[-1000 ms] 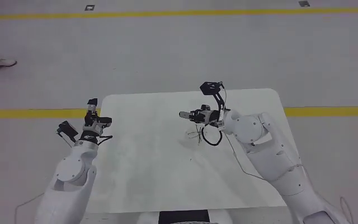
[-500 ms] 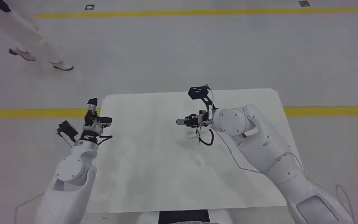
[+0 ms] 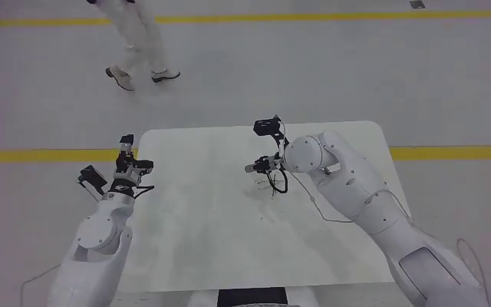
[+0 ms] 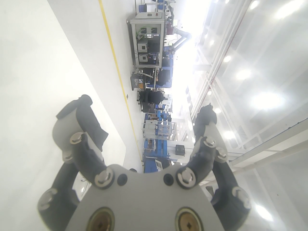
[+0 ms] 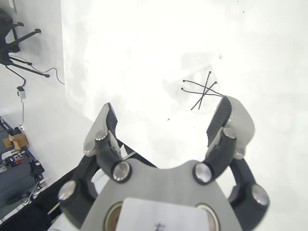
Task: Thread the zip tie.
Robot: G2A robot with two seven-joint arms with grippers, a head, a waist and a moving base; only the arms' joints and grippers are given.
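Note:
Several thin black zip ties (image 3: 268, 184) lie crossed in a loose pile on the white table (image 3: 199, 238), right of its middle. My right gripper (image 3: 251, 166) hovers just beyond and slightly left of the pile, open and empty. In the right wrist view the zip ties (image 5: 203, 90) lie on the table below, close to one fingertip of the right gripper (image 5: 167, 103), without touching it. My left gripper (image 3: 130, 157) stays at the table's left edge, far from the ties. Its wrist view shows the left gripper (image 4: 145, 104) open with nothing between the fingers.
A black cable loop (image 3: 281, 184) hangs from my right wrist beside the pile. A small dark speck (image 3: 261, 217) lies nearer the front. The table's rounded left edge (image 4: 72, 49) runs beside my left gripper.
My right arm has swung its elbow up and left, and its gripper has shifted slightly left above the zip ties. The left arm has stayed still.

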